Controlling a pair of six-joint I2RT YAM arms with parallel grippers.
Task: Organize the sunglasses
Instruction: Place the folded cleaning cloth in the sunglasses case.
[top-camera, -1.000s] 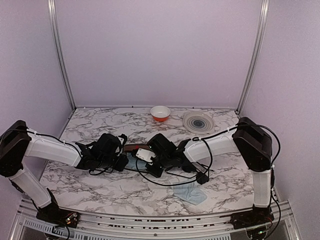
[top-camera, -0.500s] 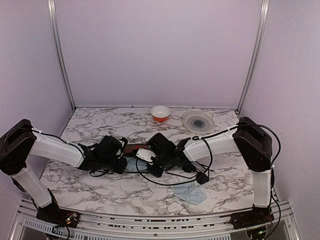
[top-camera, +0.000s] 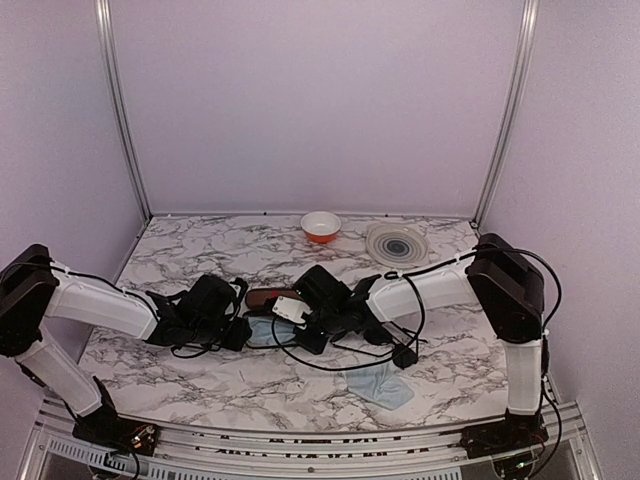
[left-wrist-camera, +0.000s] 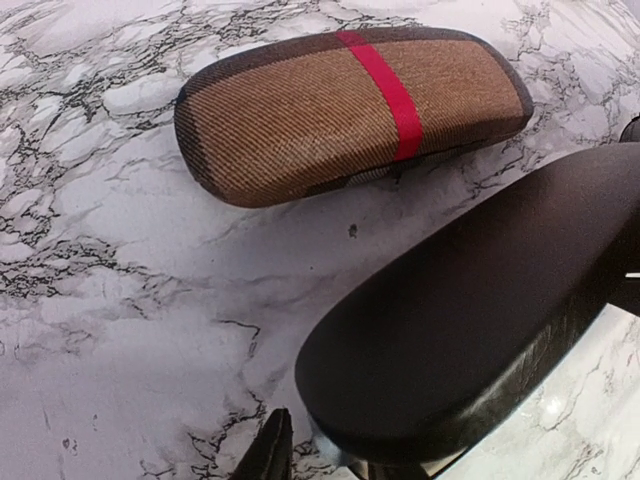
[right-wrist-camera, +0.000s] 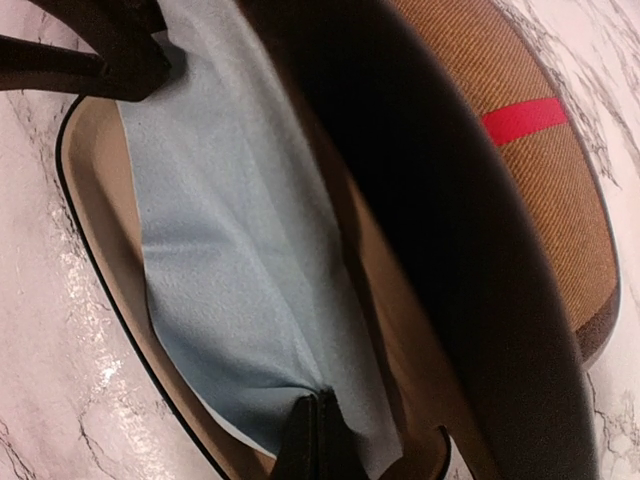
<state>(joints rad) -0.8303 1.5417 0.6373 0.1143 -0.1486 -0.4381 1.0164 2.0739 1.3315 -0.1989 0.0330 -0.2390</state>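
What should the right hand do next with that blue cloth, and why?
Probably finish laying the blue cloth in the open black case: the right gripper looks pinched shut on it, the cloth covers the case's inside, and no sunglasses are visible there.

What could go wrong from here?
The right gripper looks shut on the blue cloth inside the open black case; pulling back could drag the cloth out. The lid hangs half open over it and could drop on that gripper. The plaid case lies close behind and may get shoved.
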